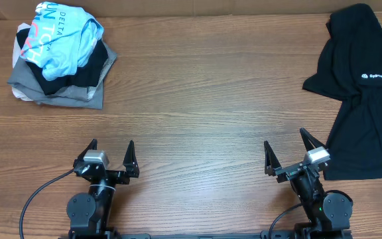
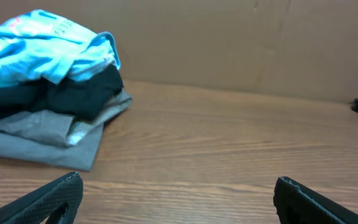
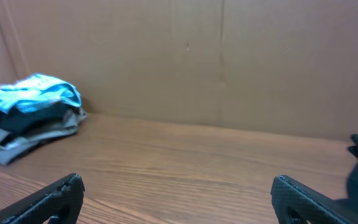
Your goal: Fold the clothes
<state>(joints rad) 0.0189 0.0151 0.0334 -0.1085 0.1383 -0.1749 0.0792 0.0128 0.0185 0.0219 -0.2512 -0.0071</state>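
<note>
Left jaws, right jaws: both spread wide, holding nothing. Black shirt point(image 1: 367, 119) lies crumpled on the bench point(image 1: 197, 99) — just beside the right jaws, outboard side.

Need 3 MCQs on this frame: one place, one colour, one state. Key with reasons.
1. Where on the table does the black shirt lie?
A far left; B centre; C right side.
2. What colour is the top garment of the clothes pile?
A light blue; B red; C green.
3. How are the left gripper and right gripper?
A both shut; B both open, empty; C left holding the shirt.

Key:
1 C, it sprawls along the right edge overhead.
2 A, the light blue shirt crowns it.
3 B, both spread wide with nothing between.
</note>
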